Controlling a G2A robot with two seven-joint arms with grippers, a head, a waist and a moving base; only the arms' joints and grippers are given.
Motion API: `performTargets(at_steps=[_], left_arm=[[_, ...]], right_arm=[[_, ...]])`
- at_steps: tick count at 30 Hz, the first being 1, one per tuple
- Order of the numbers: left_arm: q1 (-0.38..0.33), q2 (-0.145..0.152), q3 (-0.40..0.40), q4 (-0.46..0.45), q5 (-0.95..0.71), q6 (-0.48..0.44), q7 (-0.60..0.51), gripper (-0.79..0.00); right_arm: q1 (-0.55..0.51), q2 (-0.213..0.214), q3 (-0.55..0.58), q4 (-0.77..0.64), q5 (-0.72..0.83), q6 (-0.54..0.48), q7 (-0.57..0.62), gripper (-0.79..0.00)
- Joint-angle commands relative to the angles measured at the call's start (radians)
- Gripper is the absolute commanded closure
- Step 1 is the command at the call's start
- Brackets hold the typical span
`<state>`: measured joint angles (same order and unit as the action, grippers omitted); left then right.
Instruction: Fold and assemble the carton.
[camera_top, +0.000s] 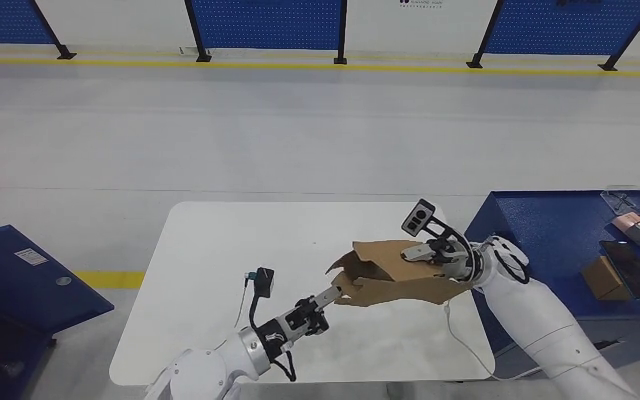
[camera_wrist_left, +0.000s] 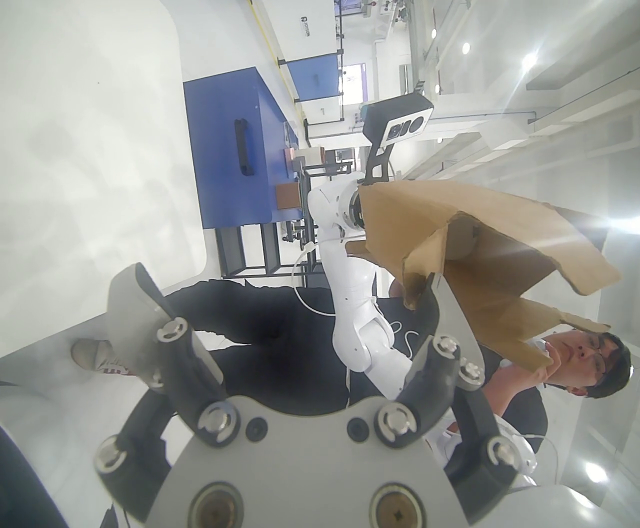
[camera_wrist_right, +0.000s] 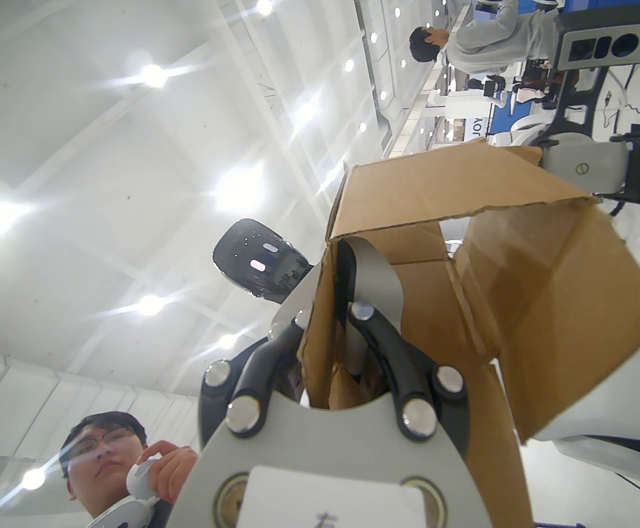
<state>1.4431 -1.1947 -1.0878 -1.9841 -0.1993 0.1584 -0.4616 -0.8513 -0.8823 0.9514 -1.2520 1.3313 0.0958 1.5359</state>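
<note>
A brown carton (camera_top: 400, 275), partly unfolded with loose flaps, is held in the air over the right half of the white table (camera_top: 200, 280). My right gripper (camera_top: 432, 262) is at its right end, shut on one carton wall (camera_wrist_right: 525, 250): in the right wrist view my right gripper (camera_wrist_right: 332, 260) has one finger inside the wall, the other outside it. My left gripper (camera_top: 335, 293) is at the carton's left end. In the left wrist view my left gripper (camera_wrist_left: 283, 277) is open wide, one fingertip (camera_wrist_left: 435, 285) touching the edge of a hanging carton flap (camera_wrist_left: 500, 250).
A blue bench (camera_top: 560, 215) stands off the table's right edge, with a small cardboard box (camera_top: 605, 277) on it. Another blue cabinet (camera_top: 30, 280) is at the left. The table's left and far parts are bare.
</note>
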Motion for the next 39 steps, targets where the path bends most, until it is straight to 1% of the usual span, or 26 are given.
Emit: performTargets(at_steps=[1, 3, 5, 9, 10, 11, 12, 14, 17, 20, 23, 25, 27, 31, 35, 39], left_arm=[[0.009, -0.001, -0.017, -0.005, -0.045, -0.012, 0.007, -0.785], [0.021, 0.000, -0.045, -0.005, -0.108, -0.013, 0.003, -0.785], [0.030, 0.001, -0.070, 0.001, -0.210, 0.009, -0.038, -0.785], [0.030, 0.001, -0.070, 0.001, -0.210, 0.009, -0.038, -0.785], [0.038, -0.001, -0.073, -0.002, -0.268, 0.000, -0.045, -0.785], [0.042, -0.001, -0.090, -0.002, -0.285, -0.011, -0.038, -0.785], [0.052, 0.001, -0.101, -0.013, -0.278, -0.028, -0.038, -0.785], [0.086, 0.006, -0.111, -0.057, -0.197, -0.061, -0.011, -0.785], [0.140, 0.011, -0.082, -0.140, -0.071, -0.072, 0.011, -0.785], [0.159, 0.012, -0.040, -0.178, 0.055, -0.032, 0.058, -0.785], [0.137, 0.006, 0.017, -0.181, 0.144, 0.018, 0.122, -0.785], [0.113, -0.003, 0.044, -0.165, 0.157, 0.051, 0.185, -0.785], [0.085, -0.011, 0.067, -0.149, 0.148, 0.079, 0.219, -0.785], [0.043, -0.021, 0.082, -0.114, 0.123, 0.101, 0.238, -0.785], [0.034, -0.026, 0.092, -0.105, 0.119, 0.103, 0.244, -0.785], [0.024, -0.028, 0.105, -0.097, 0.146, 0.134, 0.239, -0.785]], right_arm=[[0.004, 0.000, 0.002, 0.025, -0.009, -0.010, 0.000, 0.000], [0.004, 0.000, 0.002, 0.025, -0.009, -0.010, 0.000, 0.000], [0.002, 0.000, 0.003, 0.024, -0.011, -0.012, -0.009, 0.000], [-0.020, -0.001, 0.028, 0.002, -0.034, -0.049, -0.068, 0.000], [-0.024, -0.001, 0.037, 0.003, -0.048, -0.066, -0.081, 0.000], [-0.027, 0.000, 0.045, 0.006, -0.064, -0.084, -0.098, 0.000], [-0.029, 0.000, 0.052, 0.007, -0.084, -0.100, -0.118, 0.000], [-0.034, 0.001, 0.065, 0.004, -0.133, -0.135, -0.159, 0.000], [-0.044, 0.001, 0.074, -0.019, -0.187, -0.154, -0.181, 0.000], [-0.053, 0.000, 0.080, -0.050, -0.219, -0.166, -0.170, 0.000], [-0.065, -0.001, 0.089, -0.079, -0.251, -0.188, -0.158, 0.000], [-0.074, -0.001, 0.096, -0.100, -0.260, -0.199, -0.143, 0.000], [-0.085, -0.001, 0.108, -0.110, -0.252, -0.201, -0.130, 0.000], [-0.099, -0.001, 0.129, -0.120, -0.256, -0.199, -0.117, 0.000], [-0.114, -0.003, 0.138, -0.130, -0.270, -0.197, -0.108, 0.000], [-0.123, -0.007, 0.140, -0.138, -0.284, -0.200, -0.103, 0.000]])
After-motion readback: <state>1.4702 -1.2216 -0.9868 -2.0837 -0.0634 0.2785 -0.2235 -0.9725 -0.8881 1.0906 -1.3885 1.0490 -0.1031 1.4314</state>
